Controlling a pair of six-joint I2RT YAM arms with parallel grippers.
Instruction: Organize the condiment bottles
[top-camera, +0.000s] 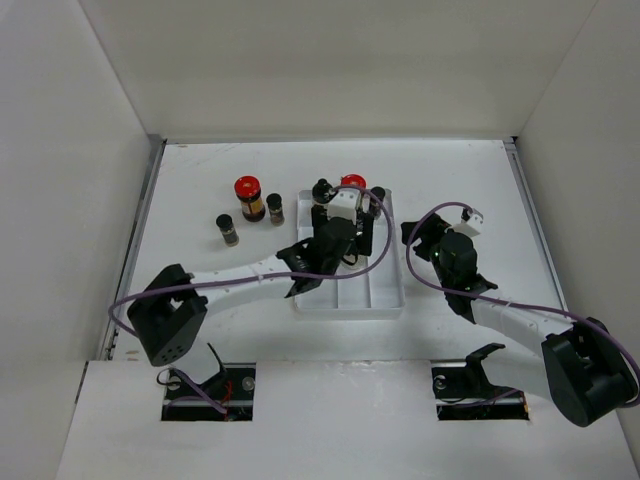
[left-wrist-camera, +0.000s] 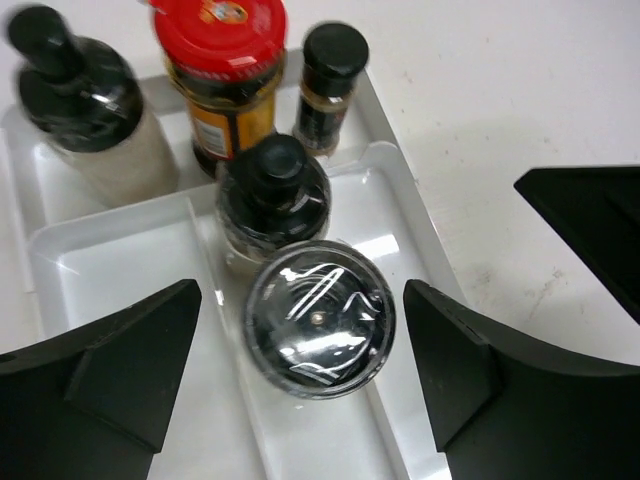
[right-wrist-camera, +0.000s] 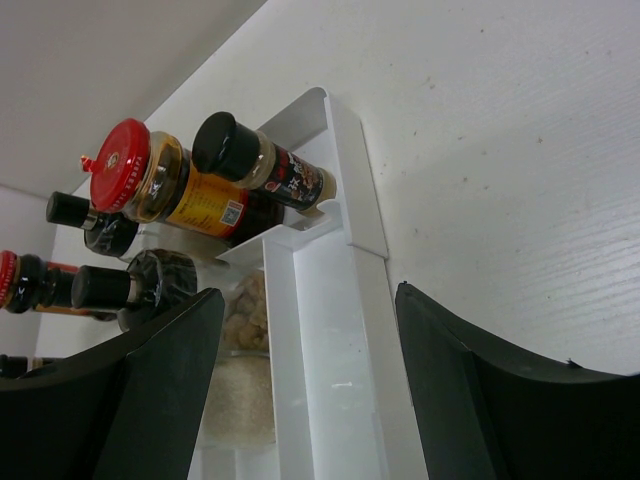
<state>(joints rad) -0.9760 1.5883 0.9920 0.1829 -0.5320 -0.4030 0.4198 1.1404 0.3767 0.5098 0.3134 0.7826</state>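
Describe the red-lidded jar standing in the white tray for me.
The red-lidded jar looks like brownish glass with a yellow label and a shut red lid. It stands upright in the far compartment of the white tray, between a pale-filled black-capped bottle and a small black-capped jar. Nothing grips it.

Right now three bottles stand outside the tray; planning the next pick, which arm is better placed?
Left, probably: the bottles stand left of the tray, on that arm's side; the right tool sits past the tray's opposite edge.
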